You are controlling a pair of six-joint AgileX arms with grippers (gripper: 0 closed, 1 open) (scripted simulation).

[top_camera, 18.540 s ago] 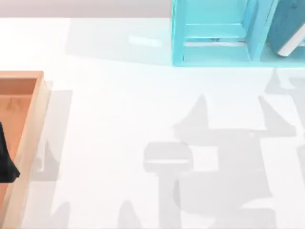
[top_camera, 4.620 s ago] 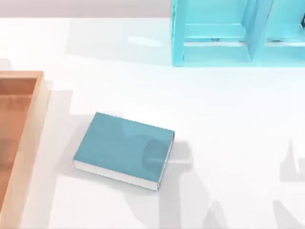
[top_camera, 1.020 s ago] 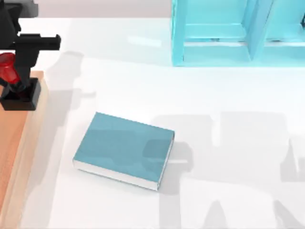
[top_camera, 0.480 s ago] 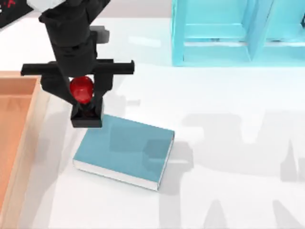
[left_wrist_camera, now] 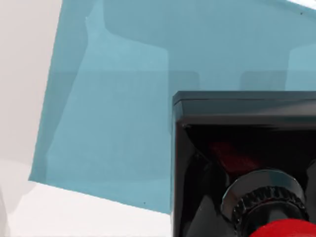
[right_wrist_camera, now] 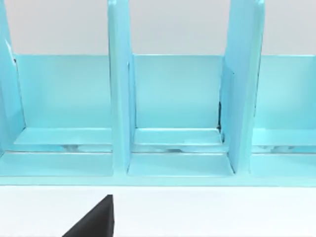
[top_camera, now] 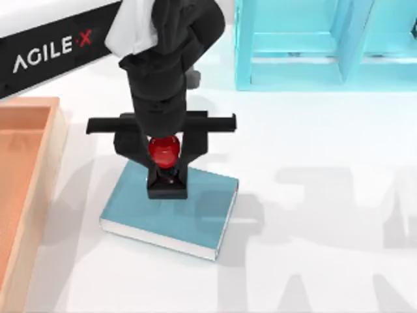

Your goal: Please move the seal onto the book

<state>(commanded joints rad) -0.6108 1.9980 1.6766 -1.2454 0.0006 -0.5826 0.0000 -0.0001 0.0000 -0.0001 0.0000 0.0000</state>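
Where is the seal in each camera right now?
Top view: seal held in the left gripper, above the book near its far-left part.
Left wrist view: its black base close up, over the teal cover.
Right wrist view: light-blue shelf unit.
Shared landmark: the book.

This is looking like a rendered test bench for robot trials rather than any lived-in room: a plain white table (top_camera: 313,143) is carrying flat, clean shadows, a light-blue shelf unit (top_camera: 293,45) is standing along the far edge, a wooden tray (top_camera: 39,169) is sitting at the left, and an arm (top_camera: 58,45) lettered AgileX is reaching across.
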